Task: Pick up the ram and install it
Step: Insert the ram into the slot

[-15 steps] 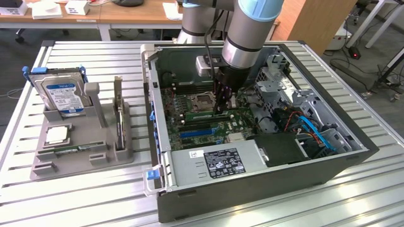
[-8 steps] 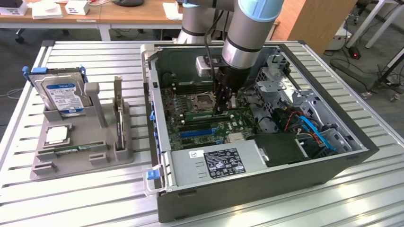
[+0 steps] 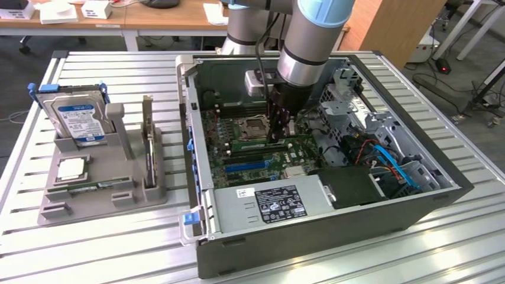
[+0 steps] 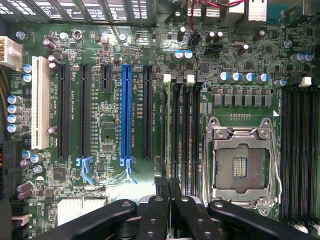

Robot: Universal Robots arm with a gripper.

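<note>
The black finger links of the gripper [image 4: 167, 187] are filling the near foreground of the wrist view, meeting in a narrow point. The fingertips are pressing together on a thin edge, which I judge to be the ram [image 4: 167, 135], so the gripper is clenching on the stick rather than hanging free.

The ram is sitting directly under the gripper, seen edge-on. Its long axis is running straight away from the fingertips toward the white latch [image 4: 167, 77] at the far end of the memory slots [image 4: 193, 130], in line with them. It is lying over the outermost slot of the group. Whether it is fully seated there or only resting on the slot mouth cannot be told.

The empty processor socket [image 4: 242, 167] is lying just beyond the memory slots on one side of the gripper. The blue expansion slot [image 4: 126, 115] is standing near it on the other side, parallel to the ram.

In the exterior view the arm [image 3: 311, 41] is reaching steeply down into the open computer case [image 3: 316, 236], its wrist pointing almost straight at the motherboard [image 3: 296, 157]. The grey holder [image 3: 103, 195] with the hard drive [image 3: 79, 121] is standing outside the case, well apart from the gripper.
</note>
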